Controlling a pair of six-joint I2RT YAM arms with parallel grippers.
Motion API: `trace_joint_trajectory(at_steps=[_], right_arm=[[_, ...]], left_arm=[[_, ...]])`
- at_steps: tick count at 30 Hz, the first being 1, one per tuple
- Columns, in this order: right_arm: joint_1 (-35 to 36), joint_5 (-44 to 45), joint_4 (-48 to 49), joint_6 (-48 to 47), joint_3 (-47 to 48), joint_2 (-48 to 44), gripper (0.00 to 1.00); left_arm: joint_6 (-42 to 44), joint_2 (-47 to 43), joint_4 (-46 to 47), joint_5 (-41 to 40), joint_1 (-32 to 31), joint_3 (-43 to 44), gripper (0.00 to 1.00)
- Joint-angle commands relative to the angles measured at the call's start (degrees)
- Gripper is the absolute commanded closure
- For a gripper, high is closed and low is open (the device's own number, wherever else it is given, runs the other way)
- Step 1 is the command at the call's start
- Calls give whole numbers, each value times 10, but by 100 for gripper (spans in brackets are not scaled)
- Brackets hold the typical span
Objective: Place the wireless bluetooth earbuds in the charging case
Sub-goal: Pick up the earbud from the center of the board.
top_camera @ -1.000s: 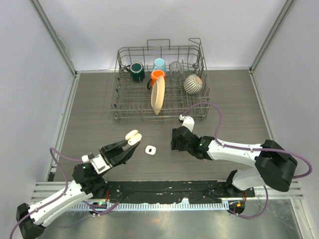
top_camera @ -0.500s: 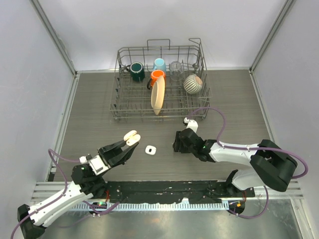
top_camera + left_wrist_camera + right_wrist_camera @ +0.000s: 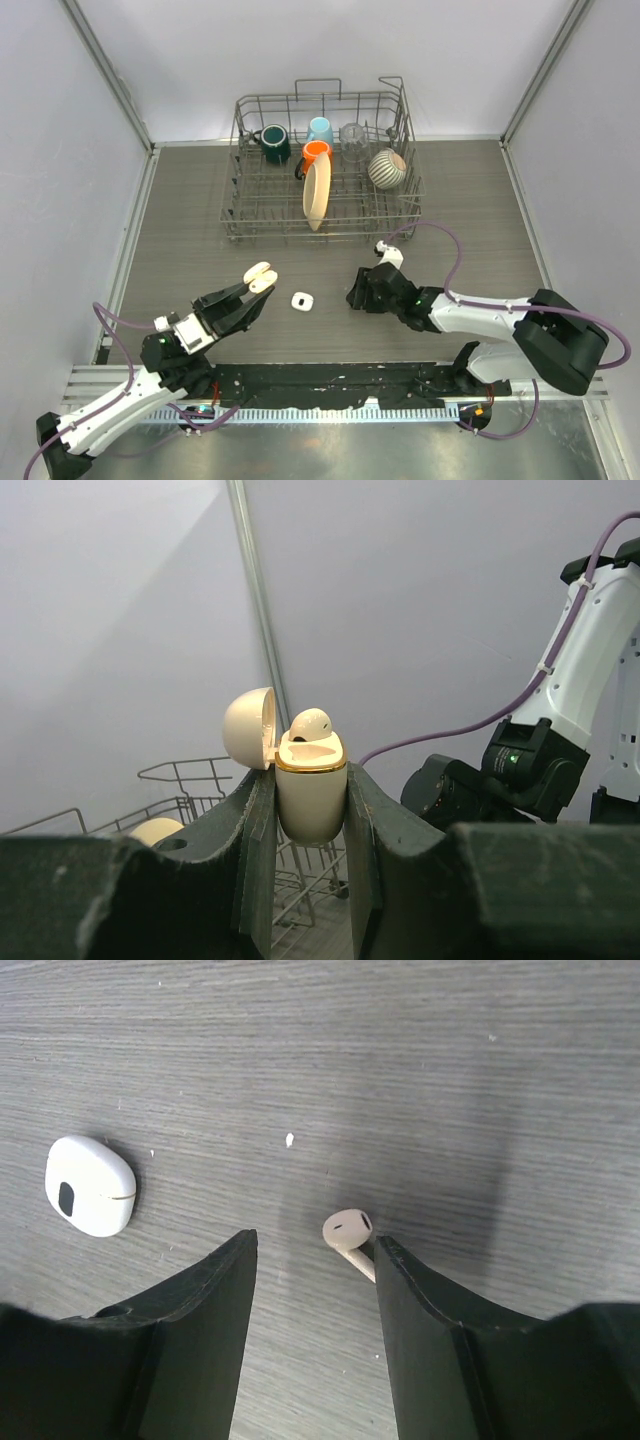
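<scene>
My left gripper (image 3: 310,780) is shut on a beige-tinted case (image 3: 311,798) with a gold rim, held off the table. Its lid (image 3: 249,727) hangs open to the left and one earbud (image 3: 309,723) sits in its top. In the top view this case (image 3: 261,275) is left of centre. The white charging case (image 3: 302,299) lies shut on the table, also in the right wrist view (image 3: 90,1185). My right gripper (image 3: 313,1242) is open and low over the table. A white earbud (image 3: 348,1230) lies between its fingers, stem against the right finger (image 3: 420,1300).
A wire dish rack (image 3: 320,225) stands at the back, holding a dark green mug (image 3: 274,143), an orange mug (image 3: 315,153), a blue cup (image 3: 320,129), a glass (image 3: 354,138), a striped bowl (image 3: 387,168) and a beige plate on edge. Grey walls close in both sides.
My right gripper has moved a little nearer and lower over the earbud. The left gripper has drifted slightly left with the beige case. The white case has not moved.
</scene>
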Motion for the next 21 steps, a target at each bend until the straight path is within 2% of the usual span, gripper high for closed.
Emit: trace_joint_trajectory(at_steps=[1, 9, 16, 21], right_arm=[[0, -25, 2, 40, -18, -26, 44], [10, -20, -19, 53, -2, -41, 44], [12, 71, -151, -5, 71, -29, 45], [14, 81, -177, -20, 102, -11, 45]], left_arm=[[3, -4, 16, -9, 1, -53, 100], [2, 8, 24, -8, 1, -53, 100], [3, 15, 29, -9, 1, -50, 100], [7, 22, 32, -10, 1, -49, 100]])
